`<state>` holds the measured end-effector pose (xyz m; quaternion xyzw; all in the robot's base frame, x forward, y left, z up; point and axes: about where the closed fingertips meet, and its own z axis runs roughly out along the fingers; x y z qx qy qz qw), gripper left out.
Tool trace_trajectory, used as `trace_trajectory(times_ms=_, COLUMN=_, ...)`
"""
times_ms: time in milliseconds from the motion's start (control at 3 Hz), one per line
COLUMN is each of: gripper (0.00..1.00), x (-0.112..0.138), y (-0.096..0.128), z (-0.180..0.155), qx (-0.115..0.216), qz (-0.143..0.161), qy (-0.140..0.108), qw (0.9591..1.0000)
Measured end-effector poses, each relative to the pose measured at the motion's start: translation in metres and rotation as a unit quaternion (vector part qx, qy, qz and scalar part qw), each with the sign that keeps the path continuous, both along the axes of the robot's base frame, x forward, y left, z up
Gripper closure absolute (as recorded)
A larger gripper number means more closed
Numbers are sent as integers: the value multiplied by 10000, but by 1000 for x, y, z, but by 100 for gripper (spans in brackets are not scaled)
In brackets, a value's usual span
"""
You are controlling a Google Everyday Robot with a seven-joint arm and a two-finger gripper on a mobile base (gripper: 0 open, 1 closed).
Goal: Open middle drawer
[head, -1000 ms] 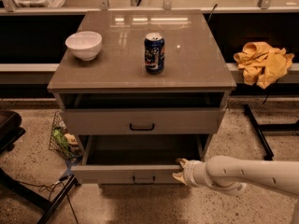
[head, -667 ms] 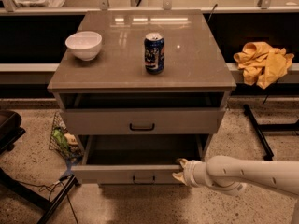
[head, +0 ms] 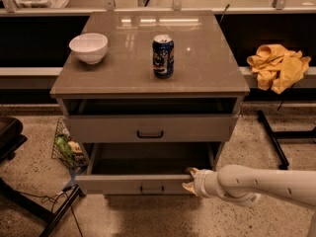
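Observation:
The grey-beige cabinet [head: 148, 78] has its upper drawer front [head: 148, 128] with a black bar handle nearly flush. Below it the middle drawer [head: 133, 183] is pulled out toward me, and its plain box interior shows. Its small black handle [head: 152, 187] sits at the centre of the low front panel. My gripper [head: 189, 178], on a white arm coming in from the right, is at the right end of that drawer's front panel, against its top edge. Any drawer lower down is hidden.
A white bowl [head: 89, 47] and a blue soda can [head: 163, 56] stand on the cabinet top. A yellow cloth [head: 277, 65] lies on the ledge to the right. A wire basket with litter [head: 66, 147] sits left of the cabinet, with black stand legs [head: 274, 137] on the floor.

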<state>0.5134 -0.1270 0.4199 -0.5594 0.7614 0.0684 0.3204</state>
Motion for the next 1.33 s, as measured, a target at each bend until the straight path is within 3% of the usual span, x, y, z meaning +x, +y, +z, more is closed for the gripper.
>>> trace_trajectory(times_ms=667, gripper=27, x=0, y=0, z=0, qx=1, qz=1, qy=1, qw=10000)
trace_trajectory(times_ms=1000, gripper=41, x=0, y=0, z=0, qx=1, qz=1, qy=1, qw=10000)
trace_trajectory(times_ms=1333, gripper=63, x=-6, y=-9, z=17, qx=-216, qz=18, qy=171, qw=9996)
